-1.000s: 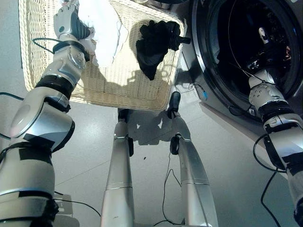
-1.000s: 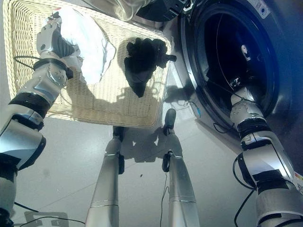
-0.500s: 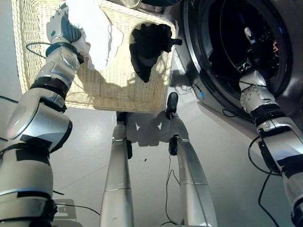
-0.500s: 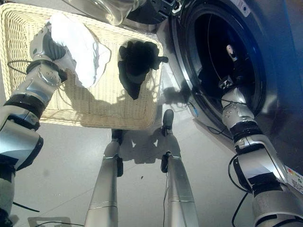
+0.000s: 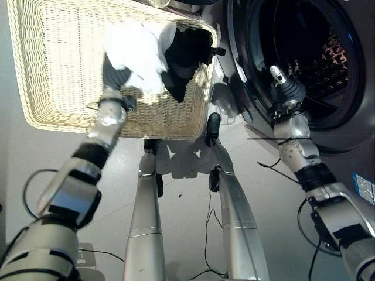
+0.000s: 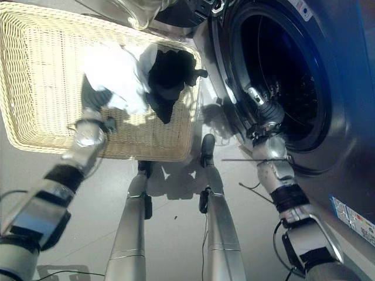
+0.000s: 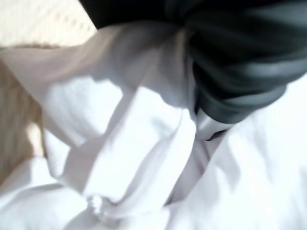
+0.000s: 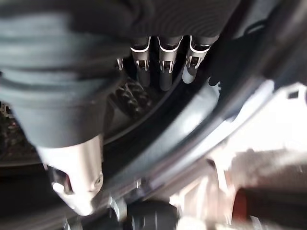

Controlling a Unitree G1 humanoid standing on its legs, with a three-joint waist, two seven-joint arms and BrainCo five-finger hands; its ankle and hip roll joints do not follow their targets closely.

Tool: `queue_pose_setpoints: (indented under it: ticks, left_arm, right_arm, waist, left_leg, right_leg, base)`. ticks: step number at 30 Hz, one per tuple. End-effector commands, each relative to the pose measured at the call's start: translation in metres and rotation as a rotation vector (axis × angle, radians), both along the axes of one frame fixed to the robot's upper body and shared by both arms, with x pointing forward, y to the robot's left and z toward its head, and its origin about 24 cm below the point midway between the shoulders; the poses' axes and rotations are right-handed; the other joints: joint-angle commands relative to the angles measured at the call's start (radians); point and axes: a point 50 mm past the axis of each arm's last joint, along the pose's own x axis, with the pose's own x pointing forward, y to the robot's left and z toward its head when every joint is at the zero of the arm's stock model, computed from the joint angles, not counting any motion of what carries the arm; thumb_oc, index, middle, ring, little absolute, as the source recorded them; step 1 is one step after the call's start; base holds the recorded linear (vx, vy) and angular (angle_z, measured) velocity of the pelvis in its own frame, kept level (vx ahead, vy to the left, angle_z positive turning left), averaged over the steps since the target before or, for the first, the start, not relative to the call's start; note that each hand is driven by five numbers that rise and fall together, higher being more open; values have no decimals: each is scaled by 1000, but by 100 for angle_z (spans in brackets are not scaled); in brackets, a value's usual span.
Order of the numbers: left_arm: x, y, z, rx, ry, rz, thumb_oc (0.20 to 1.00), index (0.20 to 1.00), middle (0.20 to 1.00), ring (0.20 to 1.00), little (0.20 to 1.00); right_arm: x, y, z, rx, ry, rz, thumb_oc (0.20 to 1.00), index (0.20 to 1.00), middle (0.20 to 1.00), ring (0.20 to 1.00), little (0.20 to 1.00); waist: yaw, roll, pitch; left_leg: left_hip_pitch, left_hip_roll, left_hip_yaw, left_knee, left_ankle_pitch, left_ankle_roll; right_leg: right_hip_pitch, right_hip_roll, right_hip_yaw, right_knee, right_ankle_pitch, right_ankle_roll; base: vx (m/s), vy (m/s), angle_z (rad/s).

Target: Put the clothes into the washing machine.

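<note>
In the cream wicker laundry basket (image 5: 53, 70) on the floor, the left hand (image 5: 116, 75) has slid from the far left corner over to the right side, dragging the crumpled white cloth garment (image 5: 137, 50) right up against the black cloth garment (image 5: 184, 55); can't tell how its fingers sit, they're buried under cloth; meanwhile the right hand (image 5: 283, 89) has pulled back out of the dark round drum of the grey washing machine (image 5: 304, 58) to the door rim, fingers straight and empty; so I'd guess one item just went in, and both these are still to go.

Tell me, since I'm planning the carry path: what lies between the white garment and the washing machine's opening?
In the left eye view, a black garment lies beside the white garment in the wicker basket, then the basket's rim, then the washing machine opening.
</note>
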Motion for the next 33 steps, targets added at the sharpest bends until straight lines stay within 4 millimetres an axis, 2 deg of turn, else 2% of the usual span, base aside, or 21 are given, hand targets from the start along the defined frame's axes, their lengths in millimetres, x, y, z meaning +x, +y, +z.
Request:
queue_pose_setpoints:
  ticks: [1,7,16,23,33]
  left_arm:
    - [-23,-19,36,-60,-303,-130,200,200,200,200,200]
    - [-47,-44,38,48,-440,-178,200,200,200,200,200]
    - [-77,-70,53,249,-663,-165,200,200,200,200,200]
    - [-88,-84,60,383,-773,-110,200,200,200,200,200]
    - [-94,-101,61,502,-830,-132,200,200,200,200,200]
  right_arm:
    - [-17,8,25,-80,-135,61,1000,1000,1000,1000,1000]
    - [-30,31,18,-157,-150,243,1000,1000,1000,1000,1000]
    - [-48,60,22,-274,-197,478,1000,1000,1000,1000,1000]
    - [-58,80,27,-331,-221,633,1000,1000,1000,1000,1000]
    - [-68,101,32,-362,-253,765,1000,1000,1000,1000,1000]
  waist:
    - [13,59,21]
    - [27,66,21]
    - [42,75,21]
    - [52,83,21]
    - [55,89,21]
  left_leg:
    - [68,-93,20,-148,72,71]
    - [68,-107,10,-140,77,79]
    - [74,-124,1,-128,85,84]
    - [79,-134,-7,-119,88,85]
    - [76,-139,-6,-109,92,83]
  right_leg:
    - [43,70,-87,122,-106,81]
    - [40,56,-98,133,-100,84]
    - [42,43,-111,142,-96,84]
    - [47,36,-119,149,-96,84]
    - [42,33,-125,154,-91,85]
  base:
    - [0,0,0]
    - [2,-25,3]
    - [0,-16,2]
    - [1,-19,5]
    - [3,-10,2]
